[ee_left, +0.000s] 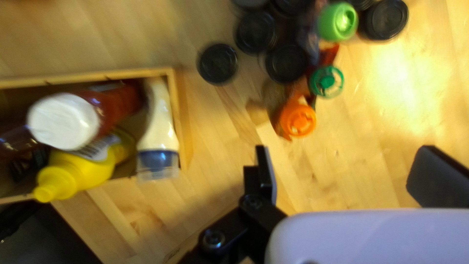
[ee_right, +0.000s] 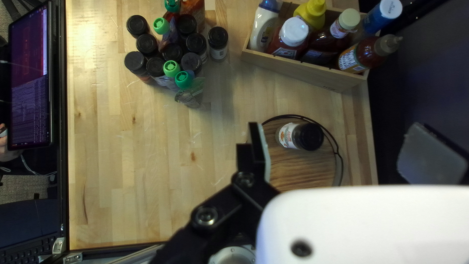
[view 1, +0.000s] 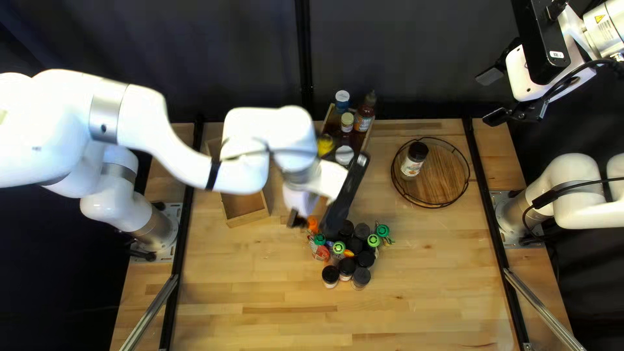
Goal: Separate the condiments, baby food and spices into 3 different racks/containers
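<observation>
Wood tabletop (view 1: pixel 279 292), dark curtain (view 1: pixel 221 45) past its far edge. Using the condiment crate (ee_right: pixel 303 74) as landmark.

Left claw (ee_left: pixel 344 168): spread, nothing pinched, beside the crate on the side nearest the orange-capped pouch (ee_left: pixel 299 120). Right claw (ee_right: pixel 344 149): also spread, holding nothing, well apart from the crate.

Where stuff is: condiment bottles in the crate; black-lidded jars (ee_right: pixel 196 44) and capped pouches bunched on the crate's near side; one jar (view 1: pixel 414 160) on the round tray (view 1: pixel 442 179), to the crate's right in the top left view; second wooden box (view 1: pixel 249 220) to its left, partly behind my left arm. My read: condiments look sorted, spices started on the tray, pouches probably bound for the box.

Risks: bunch is tight, so a finger coming down off-line tips neighbours. Soft pouch could fold or slip if gripped low. Bottles poke above the crate walls; a low swing past them could clip one. Tray's wire rim could snag a finger or jar base.

Labels: printed ones on the tray jar and several crate bottles. Not quoting brands or text.
</observation>
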`<state>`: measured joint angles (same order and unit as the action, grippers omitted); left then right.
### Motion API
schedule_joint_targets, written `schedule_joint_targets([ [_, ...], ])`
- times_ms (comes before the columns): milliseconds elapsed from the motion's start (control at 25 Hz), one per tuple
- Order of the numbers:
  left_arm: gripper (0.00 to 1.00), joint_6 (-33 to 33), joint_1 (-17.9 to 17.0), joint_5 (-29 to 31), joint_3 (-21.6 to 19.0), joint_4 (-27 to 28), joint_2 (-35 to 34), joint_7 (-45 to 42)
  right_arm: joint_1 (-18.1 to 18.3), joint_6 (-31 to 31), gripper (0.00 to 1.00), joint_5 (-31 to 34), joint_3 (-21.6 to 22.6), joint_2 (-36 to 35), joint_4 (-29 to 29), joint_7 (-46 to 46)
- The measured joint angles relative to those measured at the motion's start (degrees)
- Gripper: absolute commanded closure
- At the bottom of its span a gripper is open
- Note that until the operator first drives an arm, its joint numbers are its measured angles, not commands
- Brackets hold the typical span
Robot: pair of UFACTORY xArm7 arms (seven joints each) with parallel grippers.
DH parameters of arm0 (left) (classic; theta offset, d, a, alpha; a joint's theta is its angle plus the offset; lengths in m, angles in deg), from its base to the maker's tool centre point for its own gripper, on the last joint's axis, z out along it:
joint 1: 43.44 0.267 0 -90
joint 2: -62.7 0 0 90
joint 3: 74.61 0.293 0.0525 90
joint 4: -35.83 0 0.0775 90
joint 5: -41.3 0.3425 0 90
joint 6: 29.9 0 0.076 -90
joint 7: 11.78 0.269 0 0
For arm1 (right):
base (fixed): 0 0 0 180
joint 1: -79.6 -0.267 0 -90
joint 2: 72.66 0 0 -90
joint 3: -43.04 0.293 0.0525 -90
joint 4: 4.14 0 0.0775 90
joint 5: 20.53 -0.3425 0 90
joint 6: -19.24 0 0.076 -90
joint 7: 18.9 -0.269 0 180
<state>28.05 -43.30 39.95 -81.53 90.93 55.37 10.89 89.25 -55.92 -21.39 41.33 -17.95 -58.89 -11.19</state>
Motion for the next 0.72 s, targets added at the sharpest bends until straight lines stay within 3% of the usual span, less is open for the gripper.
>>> schedule_joint_targets([
  [280, 0.00, -8.75, -0.07, 6.64, -1.69, -8.18, -0.97, -7.95, 0.00, 0.00, 0.00, 0.00, 0.00, 0.00, 0.00, 0.00],
  [720, 0.00, -14.74, 0.50, 11.94, -2.31, -8.14, 4.39, -13.03, 0.00, 0.00, 0.00, 0.00, 0.00, 0.00, 0.00, 0.00],
])
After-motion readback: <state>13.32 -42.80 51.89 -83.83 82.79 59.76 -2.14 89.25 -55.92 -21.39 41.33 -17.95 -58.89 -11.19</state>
